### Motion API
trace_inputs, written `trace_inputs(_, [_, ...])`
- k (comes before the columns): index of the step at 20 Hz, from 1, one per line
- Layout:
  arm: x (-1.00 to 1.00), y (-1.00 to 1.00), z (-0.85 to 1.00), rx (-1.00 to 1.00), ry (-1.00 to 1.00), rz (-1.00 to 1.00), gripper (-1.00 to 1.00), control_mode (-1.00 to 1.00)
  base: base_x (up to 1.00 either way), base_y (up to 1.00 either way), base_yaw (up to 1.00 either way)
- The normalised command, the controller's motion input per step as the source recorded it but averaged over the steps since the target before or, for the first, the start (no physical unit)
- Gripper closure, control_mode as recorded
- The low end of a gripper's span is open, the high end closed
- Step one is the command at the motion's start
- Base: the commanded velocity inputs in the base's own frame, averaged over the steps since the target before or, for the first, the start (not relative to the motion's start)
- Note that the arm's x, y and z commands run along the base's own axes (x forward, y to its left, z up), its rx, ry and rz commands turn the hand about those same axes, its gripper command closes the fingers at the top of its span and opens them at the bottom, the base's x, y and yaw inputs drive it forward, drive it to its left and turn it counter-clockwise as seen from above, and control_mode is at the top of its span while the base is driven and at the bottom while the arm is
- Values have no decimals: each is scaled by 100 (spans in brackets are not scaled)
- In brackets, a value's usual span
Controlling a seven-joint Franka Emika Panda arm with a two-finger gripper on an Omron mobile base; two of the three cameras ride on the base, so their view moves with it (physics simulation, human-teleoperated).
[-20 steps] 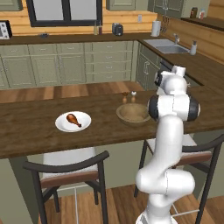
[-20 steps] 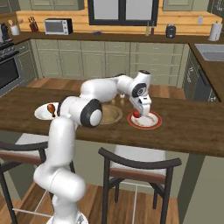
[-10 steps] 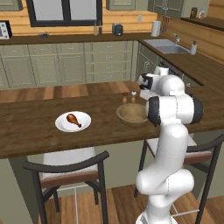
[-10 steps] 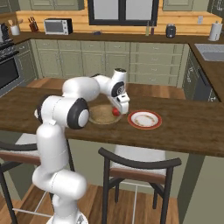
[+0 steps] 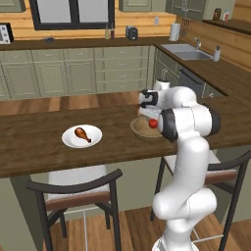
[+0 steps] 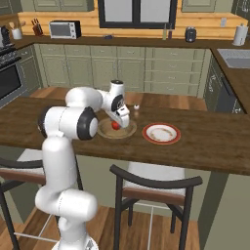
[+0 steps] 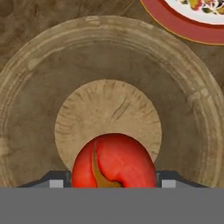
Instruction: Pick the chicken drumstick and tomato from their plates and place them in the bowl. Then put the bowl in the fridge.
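The arm reaches over the wooden bowl (image 6: 116, 130) on the counter (image 6: 215, 146), its fingers (image 7: 113, 180) closed on the tomato (image 7: 113, 163), which hangs right above the bowl's pale middle. I'd lower it a touch more before letting go, so it settles rather than rolls out. The red-rimmed plate (image 6: 161, 133) sits bare just beside; the drumstick (image 5: 82, 134) waits on the white plate (image 5: 82, 136), well apart.

Counts showing: one tomato (image 6: 115, 125), one drumstick (image 5: 82, 134), one wooden bowl (image 6: 103, 131), two plates (image 5: 70, 141) (white; red-rimmed (image 6: 161, 133)), two stools (image 6: 155, 188) standing at the counter.
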Motion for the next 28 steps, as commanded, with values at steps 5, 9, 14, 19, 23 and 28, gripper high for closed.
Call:
trace_inputs(5, [14, 19, -43, -5, 0, 12, -100, -100, 0, 0, 0])
trace_inputs(9, [7, 1, -43, -5, 0, 9, -100, -100, 0, 0, 0])
trace_inputs(14, [12, 0, -24, -2, 0, 10, -100, -100, 0, 0, 0])
trace_inputs(19, [3, 29, 54, 0, -1, 15, -100, -100, 0, 0, 0])
trace_inputs(23, [-56, 59, 96, -1, -7, 26, -100, -100, 0, 0, 0])
trace_inputs(28, [-97, 66, 46, -9, -7, 36, -100, -100, 0, 0, 0])
